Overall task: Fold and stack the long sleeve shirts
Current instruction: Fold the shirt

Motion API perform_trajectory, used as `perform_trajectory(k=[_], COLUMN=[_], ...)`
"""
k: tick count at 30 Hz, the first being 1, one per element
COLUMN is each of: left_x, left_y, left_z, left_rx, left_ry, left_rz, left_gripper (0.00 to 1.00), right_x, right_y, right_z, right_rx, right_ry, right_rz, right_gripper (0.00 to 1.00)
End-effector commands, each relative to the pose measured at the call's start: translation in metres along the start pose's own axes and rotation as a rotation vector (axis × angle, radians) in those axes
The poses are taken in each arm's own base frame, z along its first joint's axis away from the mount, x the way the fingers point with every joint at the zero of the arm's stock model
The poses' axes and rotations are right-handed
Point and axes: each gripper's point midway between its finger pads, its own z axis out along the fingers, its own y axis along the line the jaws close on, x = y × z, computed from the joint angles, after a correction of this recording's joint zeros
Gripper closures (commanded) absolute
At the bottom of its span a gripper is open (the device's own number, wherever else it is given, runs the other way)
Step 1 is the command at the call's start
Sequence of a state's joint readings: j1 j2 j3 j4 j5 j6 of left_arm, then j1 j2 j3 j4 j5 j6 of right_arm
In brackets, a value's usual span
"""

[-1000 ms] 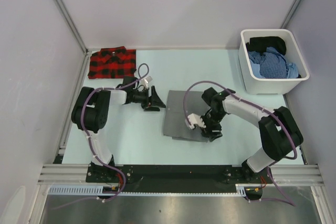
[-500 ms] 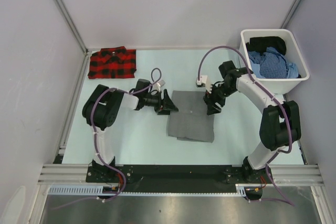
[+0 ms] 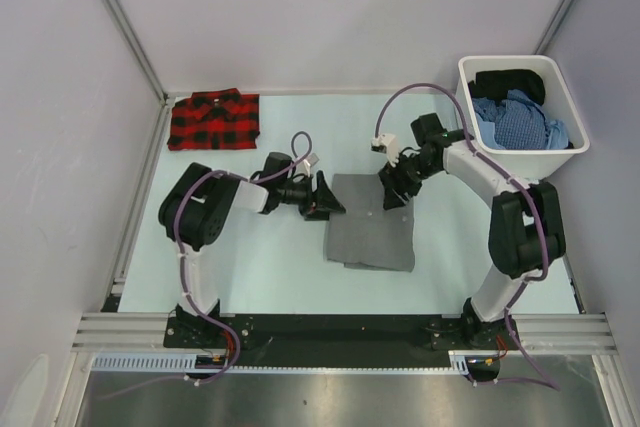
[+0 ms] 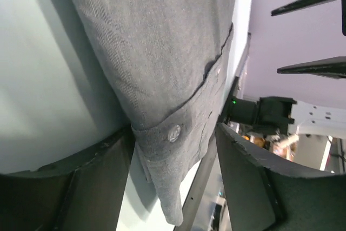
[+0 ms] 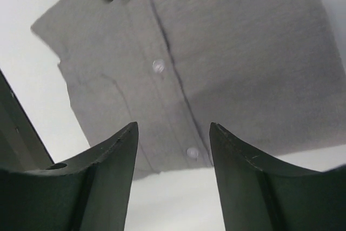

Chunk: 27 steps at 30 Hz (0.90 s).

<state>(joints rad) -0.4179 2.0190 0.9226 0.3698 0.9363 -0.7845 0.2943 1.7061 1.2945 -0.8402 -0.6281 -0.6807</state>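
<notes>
— Top external: where's the grey shirt [image 3: 370,237]?
— Folded flat, between the two grippers. The plaid shirt [image 3: 213,120] lies folded at far left.
— Jaws?
— Left gripper [image 3: 328,203] wide, the grey shirt's left edge between its fingers (not pinched). Right gripper [image 3: 392,195] wide too, over the shirt's far edge.

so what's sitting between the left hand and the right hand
The far end of the folded grey shirt lies between the left hand and the right hand. The top external view shows it.
</notes>
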Motion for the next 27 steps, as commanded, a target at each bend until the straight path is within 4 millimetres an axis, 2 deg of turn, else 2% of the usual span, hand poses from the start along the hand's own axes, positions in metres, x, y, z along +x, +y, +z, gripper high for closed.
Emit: perform_trajectory(k=[1,3,4,5,6,8,9,10,11,12,14,16,19,24,27], left_x=[0.006,0.006,-0.001,0.004,0.003,0.003,0.001,-0.002,0.003,0.004,0.009,0.007,0.001,-0.006,-0.006], left_y=[0.038,0.041,0.038,0.041,0.041,0.043,0.049,0.052,0.054,0.056,0.062,0.061,0.058,0.056,0.058], left_z=[-0.012,-0.025,-0.037,-0.045,-0.052,-0.073,-0.082,-0.093,-0.101,-0.106,-0.113,-0.116,-0.12,-0.12,-0.119], left_rx=[-0.205,-0.231,-0.236,-0.249,-0.255,-0.286,-0.323,-0.345,-0.367,-0.384,-0.42,-0.43,-0.443,-0.446,-0.45], left_ry=[-0.093,-0.137,-0.179,-0.186,-0.199,-0.238,-0.262,-0.29,-0.298,-0.305,-0.319,-0.345,-0.368,-0.368,-0.366], left_rz=[-0.024,-0.043,-0.043,-0.065,-0.068,-0.084,-0.073,-0.079,-0.092,-0.088,-0.093,-0.091,-0.066,-0.058,-0.062], left_gripper=[0.3,0.28,0.24,0.23,0.22,0.19,0.17,0.13,0.12,0.12,0.11,0.11,0.11,0.1,0.1], right_x=[-0.053,-0.07,-0.074,-0.075,-0.083,-0.082,-0.087,-0.086,-0.089,-0.086,-0.085,-0.076,-0.071,-0.063,-0.055], right_y=[-0.005,0.012,0.018,0.025,0.047,0.059,0.08,0.084,0.091,0.104,0.113,0.118,0.117,0.119,0.112], right_z=[0.019,0.027,0.029,0.034,0.037,0.045,0.049,0.052,0.058,0.067,0.079,0.097,0.113,0.131,0.14], right_rx=[0.038,0.034,0.055,0.058,0.047,0.085,0.074,0.097,0.099,0.091,0.082,0.068,0.112,0.207,0.307], right_ry=[-0.118,-0.135,-0.137,-0.145,-0.153,-0.144,-0.145,-0.142,-0.15,-0.138,-0.139,-0.103,-0.078,-0.054,-0.026], right_rz=[0.12,0.109,0.099,0.085,0.049,0.021,-0.014,-0.001,-0.005,-0.014,0.053,0.112,0.194,0.239,0.255], right_gripper=[0.42,0.43,0.42,0.42,0.42,0.38,0.38,0.38,0.37,0.36,0.34,0.32,0.33,0.42,0.48])
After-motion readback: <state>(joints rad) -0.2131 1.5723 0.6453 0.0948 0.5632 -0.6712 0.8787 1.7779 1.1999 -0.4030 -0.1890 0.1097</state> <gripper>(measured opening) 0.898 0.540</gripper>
